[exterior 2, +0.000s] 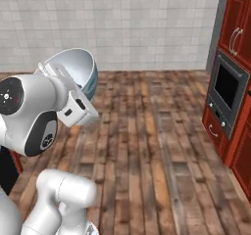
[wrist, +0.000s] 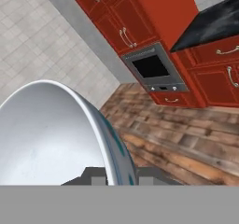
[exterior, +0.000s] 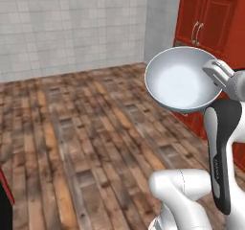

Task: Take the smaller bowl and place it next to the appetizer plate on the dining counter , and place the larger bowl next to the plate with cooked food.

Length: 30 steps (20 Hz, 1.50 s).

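Your gripper [wrist: 115, 180] is clenched on the rim of the larger bowl [exterior: 181, 78], one finger inside the wall and one outside, as the hand view shows at its bottom edge. The bowl is up in the air, well above the wooden plank floor [exterior: 86, 143], tipped on its side so the plain pale inside faces the left base camera. From the right base view you see the bowl [exterior 2: 78, 72] behind the white wrist, blue pattern on the outer wall, mouth turned up and to the left. In the hand view the bowl wall [wrist: 51, 134] takes up the lower left, with the blue-patterned outside edge running down to the fingertips. Beyond the bowl: red cabinets [wrist: 116, 22] with metal handles, a built-in oven [wrist: 151, 68] with a dark window set into them, and a black counter top [wrist: 212, 20] over red drawers at the far right of that view. The right base view has the same oven [exterior 2: 225, 94] on the right wall. Grey-white tiled wall [exterior: 67, 23] runs behind the floor.
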Available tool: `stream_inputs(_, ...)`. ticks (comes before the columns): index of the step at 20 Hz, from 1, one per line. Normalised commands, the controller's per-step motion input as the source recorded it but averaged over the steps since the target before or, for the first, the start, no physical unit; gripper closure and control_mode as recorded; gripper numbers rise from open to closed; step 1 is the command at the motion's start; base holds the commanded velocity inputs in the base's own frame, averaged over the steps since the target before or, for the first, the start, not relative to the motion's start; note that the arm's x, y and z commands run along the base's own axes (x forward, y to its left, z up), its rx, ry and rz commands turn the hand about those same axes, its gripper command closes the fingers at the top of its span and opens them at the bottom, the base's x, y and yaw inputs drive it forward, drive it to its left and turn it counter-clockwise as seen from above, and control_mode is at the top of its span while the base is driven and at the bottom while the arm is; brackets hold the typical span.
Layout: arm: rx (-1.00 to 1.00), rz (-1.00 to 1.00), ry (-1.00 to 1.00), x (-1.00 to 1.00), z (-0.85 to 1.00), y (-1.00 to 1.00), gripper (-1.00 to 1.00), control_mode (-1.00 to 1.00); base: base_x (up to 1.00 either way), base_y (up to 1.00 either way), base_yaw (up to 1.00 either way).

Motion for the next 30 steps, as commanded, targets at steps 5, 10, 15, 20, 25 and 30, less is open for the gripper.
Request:
stream_inputs(5,0.0,0.0,0.0,0.0,0.0,0.0,1.0,1.0,1.0,0.15,0.11)
stream_inputs(10,0.0,0.0,0.0,0.0,0.0,0.0,1.0,1.0,1.0,0.09,0.22)
stream_inputs(15,0.0,0.0,0.0,0.0,0.0,0.0,1.0,1.0,1.0,0.02,0.32)
stream_inputs(20,0.0,0.0,0.0,0.0,0.0,0.0,1.0,1.0,0.8,0.0,0.44)
stream_inputs(25,0.0,0.0,0.0,0.0,0.0,0.0,1.0,1.0,0.73,0.0,0.52)
stream_inputs(30,0.0,0.0,0.0,0.0,0.0,0.0,1.0,1.0,0.81,0.0,0.58)
